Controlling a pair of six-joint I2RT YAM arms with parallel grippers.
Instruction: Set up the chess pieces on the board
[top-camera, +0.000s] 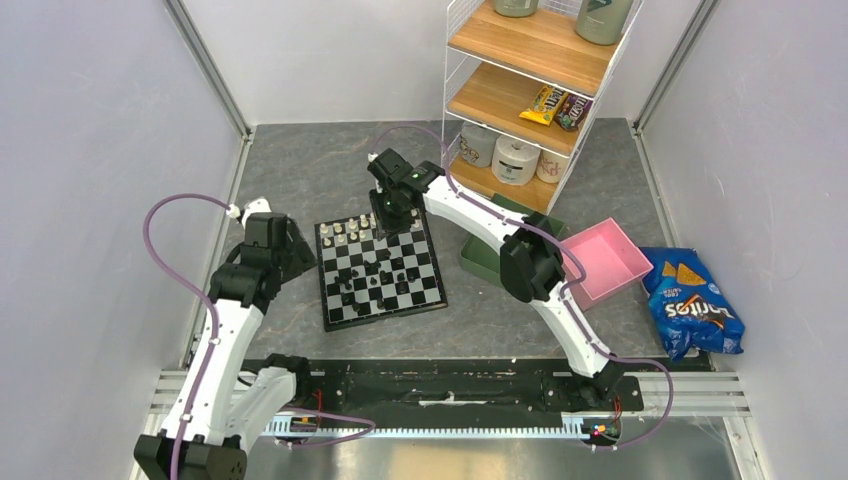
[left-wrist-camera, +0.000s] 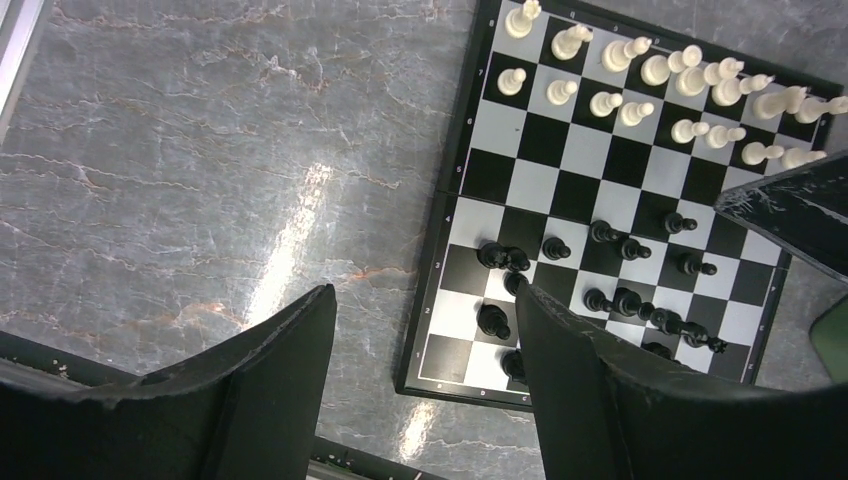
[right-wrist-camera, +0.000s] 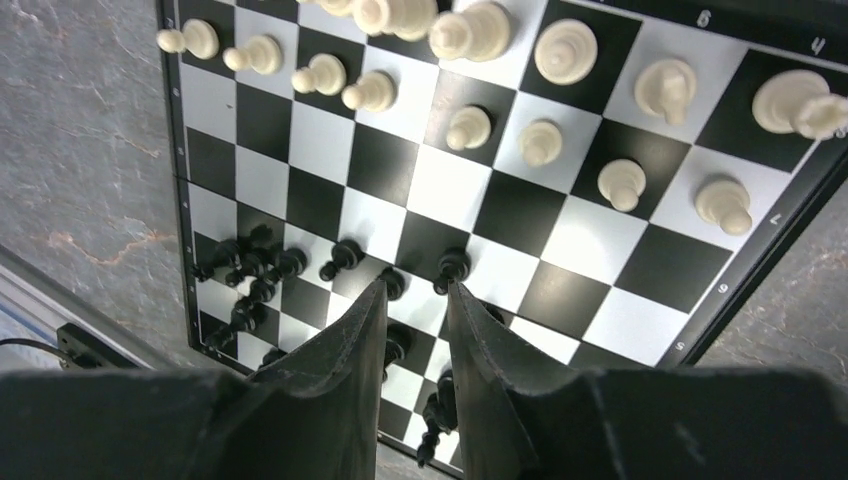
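Observation:
The board (top-camera: 335, 312) lies in the middle of the table. Cream-white pieces (top-camera: 345, 232) stand in two rows along its far edge, and black pieces (top-camera: 377, 275) are scattered over its middle and near squares. My left gripper (top-camera: 297, 255) hovers just off the board's left edge. In the left wrist view it (left-wrist-camera: 422, 295) is wide open and empty, over the board's (left-wrist-camera: 545, 140) corner. My right gripper (top-camera: 386, 222) hangs over the board's far side. In the right wrist view its (right-wrist-camera: 417, 292) jaws stand a narrow gap apart with nothing between, above black pieces (right-wrist-camera: 250, 265).
A wire shelf unit (top-camera: 530, 80) with snacks and toilet rolls stands at the back right. A green tray (top-camera: 480, 258) and a pink tray (top-camera: 605, 262) lie right of the board. A blue chips bag (top-camera: 692, 305) lies at the far right.

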